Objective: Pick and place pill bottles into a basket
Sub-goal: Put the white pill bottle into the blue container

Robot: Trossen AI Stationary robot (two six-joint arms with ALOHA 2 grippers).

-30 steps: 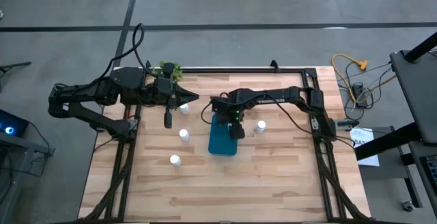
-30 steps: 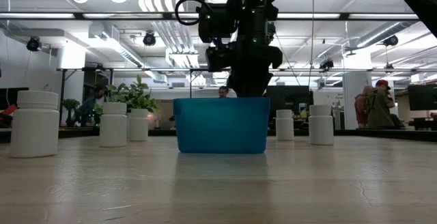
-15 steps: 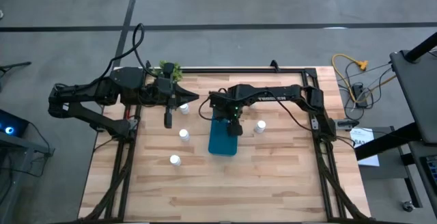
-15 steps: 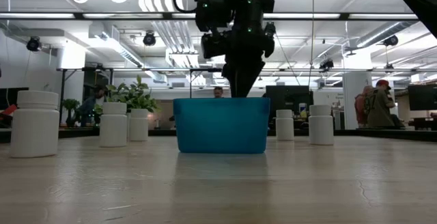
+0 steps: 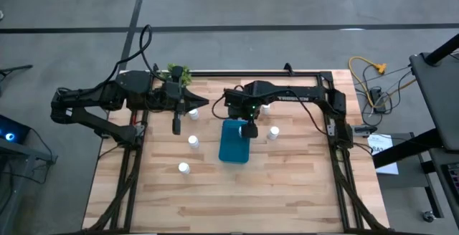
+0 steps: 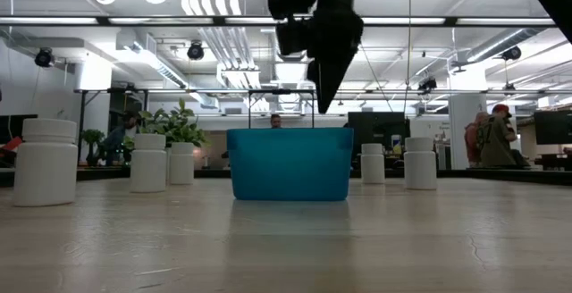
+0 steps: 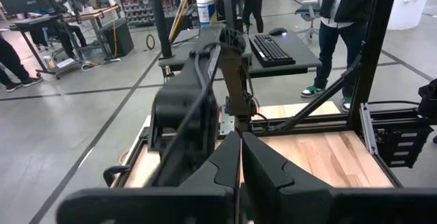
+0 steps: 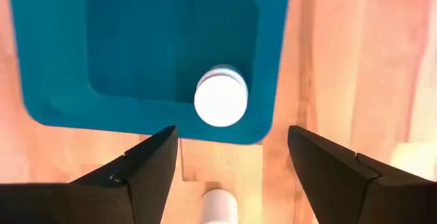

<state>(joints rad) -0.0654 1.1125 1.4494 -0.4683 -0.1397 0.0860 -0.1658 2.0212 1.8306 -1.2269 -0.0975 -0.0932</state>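
Note:
The teal basket [image 5: 234, 146] sits mid-table and shows in the low view [image 6: 290, 163]. One white pill bottle [image 8: 220, 100] stands upright inside it, in a corner. My right gripper [image 8: 232, 176] is open and empty, hovering above the basket [image 8: 136, 53], clear of its rim in the low view [image 6: 323, 104]. Three bottles [image 5: 193, 113] [image 5: 192, 141] [image 5: 183, 168] stand on the table left of the basket and two [image 5: 274, 132] [image 5: 265, 108] stand to its right. My left gripper [image 7: 239, 141] is shut and empty, waiting at the table's far left [image 5: 204, 104].
A small green plant [image 5: 178, 72] stands at the far left corner. The table's black frame [image 5: 251, 72] runs along its far edge. Bare wood lies between the basket and the near edge [image 5: 237, 206]. People stand in the room behind the table.
My right gripper has risen out of the basket, from between its walls to well above its rim. The basket has stayed in place.

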